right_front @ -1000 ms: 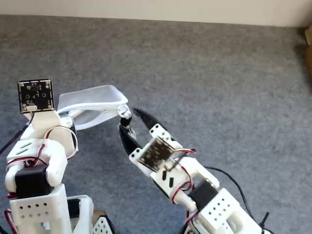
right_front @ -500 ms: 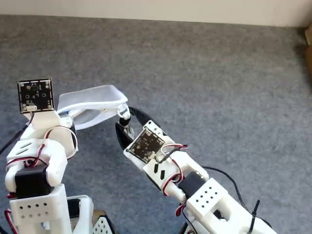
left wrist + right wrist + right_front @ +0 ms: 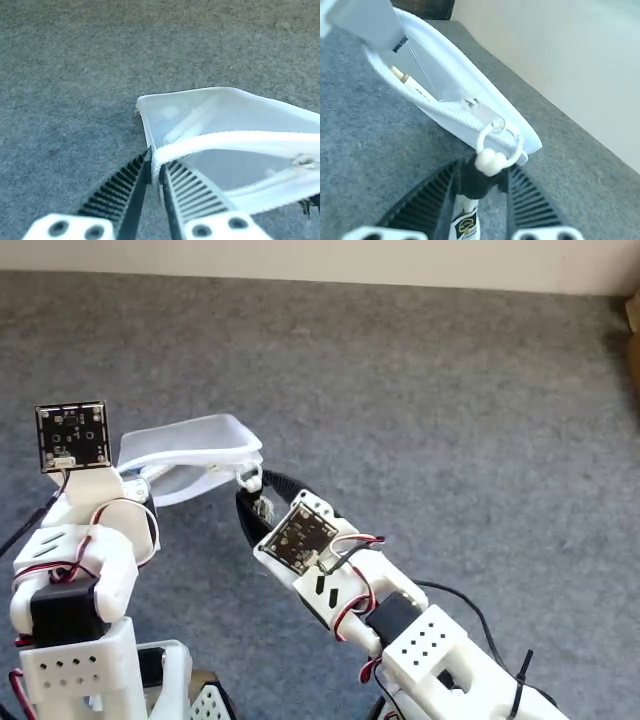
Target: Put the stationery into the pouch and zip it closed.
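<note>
A grey short-pile carpet (image 3: 450, 420) covers the whole working surface, evenly lit, with only soft shadows on it. Along its far edge runs a plain cream wall (image 3: 320, 258), meeting the carpet in a straight line. A tan-brown object (image 3: 633, 340) juts in at the right edge. In the right wrist view, a dark brown block (image 3: 427, 7) sits beside the wall.

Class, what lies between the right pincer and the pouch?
The zip pull's white cord loop with its white knot, joining the pouch to the dark tag in the right pincer; the right wrist view shows it.
</note>
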You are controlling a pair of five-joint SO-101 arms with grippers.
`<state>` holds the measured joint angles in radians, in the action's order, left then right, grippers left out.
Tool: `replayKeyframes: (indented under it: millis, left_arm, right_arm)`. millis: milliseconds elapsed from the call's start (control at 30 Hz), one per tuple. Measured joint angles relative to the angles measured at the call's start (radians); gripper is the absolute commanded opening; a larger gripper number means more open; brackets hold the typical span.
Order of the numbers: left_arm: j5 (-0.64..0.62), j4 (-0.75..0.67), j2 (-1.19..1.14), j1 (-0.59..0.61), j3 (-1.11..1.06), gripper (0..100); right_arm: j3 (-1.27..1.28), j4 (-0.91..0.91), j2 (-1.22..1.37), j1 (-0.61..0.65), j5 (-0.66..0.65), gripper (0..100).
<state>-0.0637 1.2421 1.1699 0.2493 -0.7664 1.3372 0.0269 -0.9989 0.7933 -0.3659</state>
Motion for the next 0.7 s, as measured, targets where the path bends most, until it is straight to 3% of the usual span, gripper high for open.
replayKeyframes:
  millis: [433, 700]
  left_arm:
    - [0.0, 0.0, 0.0, 0.0, 0.0, 1]
    - [0.058, 0.0, 0.0, -0.005, 0.0, 1]
  right_arm:
    - [0.0, -0.018, 0.0, -0.038, 0.0, 0.5]
    - [-0.12, -0.356, -0.058, -0.051, 0.0, 0.5]
